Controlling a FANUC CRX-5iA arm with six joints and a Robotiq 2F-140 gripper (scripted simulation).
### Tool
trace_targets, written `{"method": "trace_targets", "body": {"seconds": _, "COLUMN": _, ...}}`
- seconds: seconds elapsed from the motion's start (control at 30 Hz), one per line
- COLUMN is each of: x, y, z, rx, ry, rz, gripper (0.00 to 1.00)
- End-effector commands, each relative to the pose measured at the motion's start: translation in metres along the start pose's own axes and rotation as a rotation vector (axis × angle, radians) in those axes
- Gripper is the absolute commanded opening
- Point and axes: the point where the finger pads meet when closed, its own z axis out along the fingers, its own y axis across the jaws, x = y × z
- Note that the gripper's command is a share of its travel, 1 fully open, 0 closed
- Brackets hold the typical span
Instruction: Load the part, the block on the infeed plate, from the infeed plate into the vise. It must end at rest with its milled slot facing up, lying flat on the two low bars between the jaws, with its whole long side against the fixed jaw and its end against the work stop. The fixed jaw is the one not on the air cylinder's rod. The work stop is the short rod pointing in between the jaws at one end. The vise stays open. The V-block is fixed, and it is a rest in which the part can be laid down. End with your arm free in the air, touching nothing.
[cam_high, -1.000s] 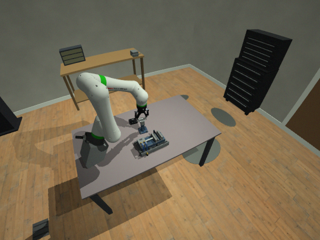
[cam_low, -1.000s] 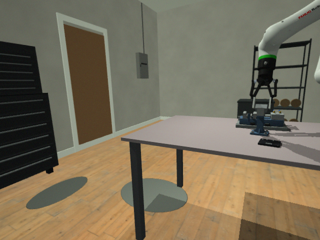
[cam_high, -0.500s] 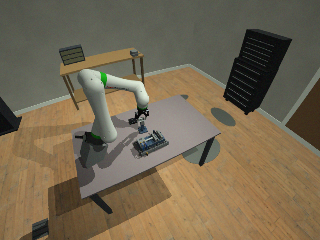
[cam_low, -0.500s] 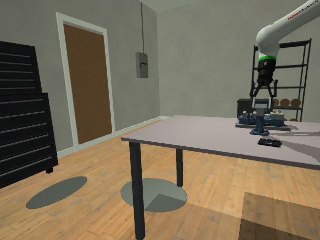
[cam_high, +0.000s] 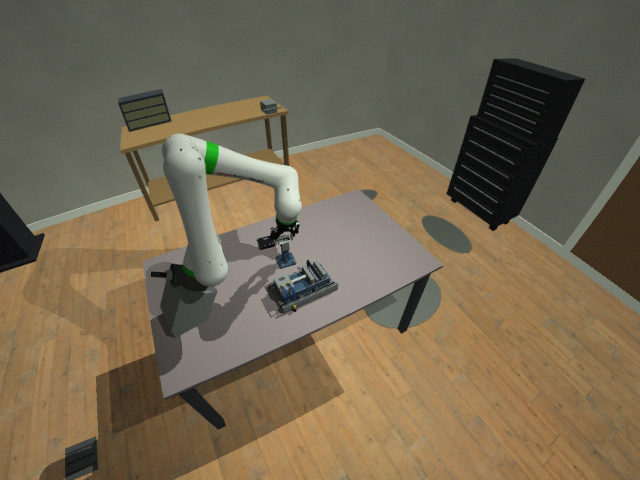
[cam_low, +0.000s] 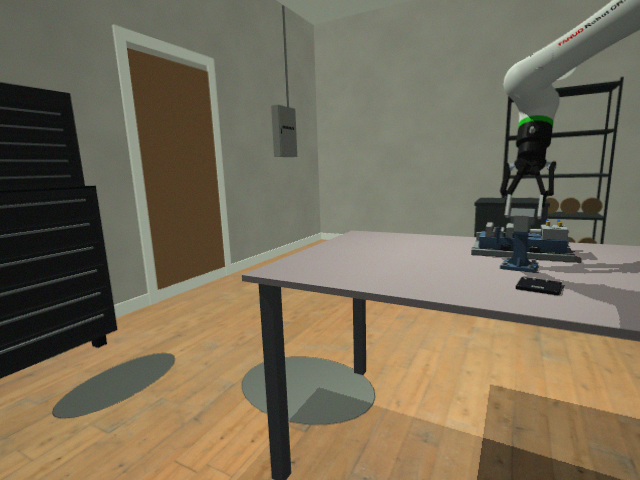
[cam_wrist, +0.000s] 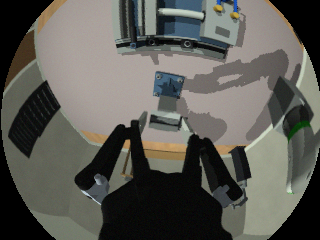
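The part (cam_low: 521, 223), a small grey block, rests on top of the blue V-block (cam_low: 518, 255), between the infeed plate and the vise. It also shows in the wrist view (cam_wrist: 164, 120), just short of the V-block (cam_wrist: 168, 84). My gripper (cam_low: 525, 209) slants down to the part. Its fingers are half open, one on each side of the part's top, with a gap on each side in the wrist view (cam_wrist: 166, 130). The black infeed plate (cam_low: 539, 285) lies bare on the table. The vise (cam_high: 305, 283) stands open with nothing between its jaws (cam_wrist: 176, 19).
The air cylinder with blue fittings (cam_wrist: 223, 16) is at one end of the vise. My arm's base (cam_high: 180, 304) stands at the table's left end. A black tool chest (cam_high: 509, 139) and a wooden bench (cam_high: 201, 124) stand away from the table.
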Motion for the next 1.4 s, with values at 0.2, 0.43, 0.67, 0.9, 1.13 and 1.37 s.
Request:
{"method": "trace_targets", "body": {"seconds": 0.2, "x": 0.0016, "y": 0.0003, "z": 0.0000, "rx": -0.002, "ry": -0.053, "rz": -0.001, "gripper": 0.51}}
{"method": "trace_targets", "body": {"seconds": 0.43, "x": 0.0026, "y": 0.0001, "z": 0.0001, "rx": -0.002, "ry": -0.097, "rz": -0.001, "gripper": 0.51}}
{"method": "trace_targets", "body": {"seconds": 0.67, "x": 0.0033, "y": -0.0002, "z": 0.0000, "rx": -0.001, "ry": -0.129, "rz": -0.001, "gripper": 0.51}}
{"method": "trace_targets", "body": {"seconds": 0.9, "x": 0.0044, "y": -0.0001, "z": 0.0003, "rx": -0.001, "ry": -0.172, "rz": -0.001, "gripper": 0.51}}
{"method": "trace_targets", "body": {"seconds": 1.13, "x": 0.0055, "y": 0.0000, "z": 0.0006, "rx": -0.002, "ry": -0.214, "rz": -0.001, "gripper": 0.51}}
{"method": "trace_targets", "body": {"seconds": 1.37, "x": 0.0062, "y": -0.0001, "z": 0.0007, "rx": -0.001, "ry": -0.242, "rz": -0.001, "gripper": 0.51}}
